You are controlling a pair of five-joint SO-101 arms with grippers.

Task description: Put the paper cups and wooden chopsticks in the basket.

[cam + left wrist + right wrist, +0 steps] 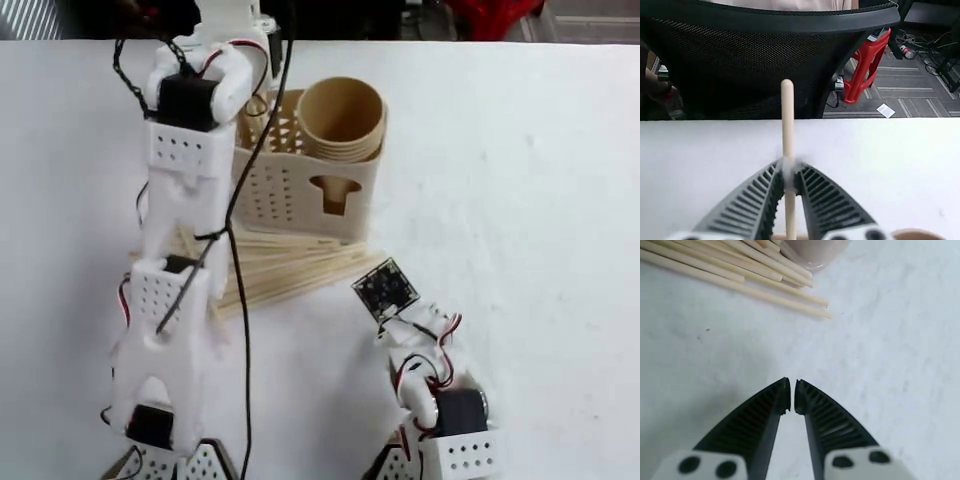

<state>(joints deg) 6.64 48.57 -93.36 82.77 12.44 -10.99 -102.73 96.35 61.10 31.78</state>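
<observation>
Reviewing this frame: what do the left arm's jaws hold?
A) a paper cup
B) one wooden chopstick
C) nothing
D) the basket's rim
B: in the left wrist view the left gripper has its jaws shut on a single chopstick that runs out past their tips.

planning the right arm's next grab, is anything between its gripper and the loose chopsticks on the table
Nothing visible does: just bare table lies between the right gripper and the loose chopsticks. Its jaws are shut, so they'd need opening first.

Smooth matt wood chopsticks [290, 268]; matt paper cups [343, 120]; perforated matt plastic basket [290, 195]
</observation>
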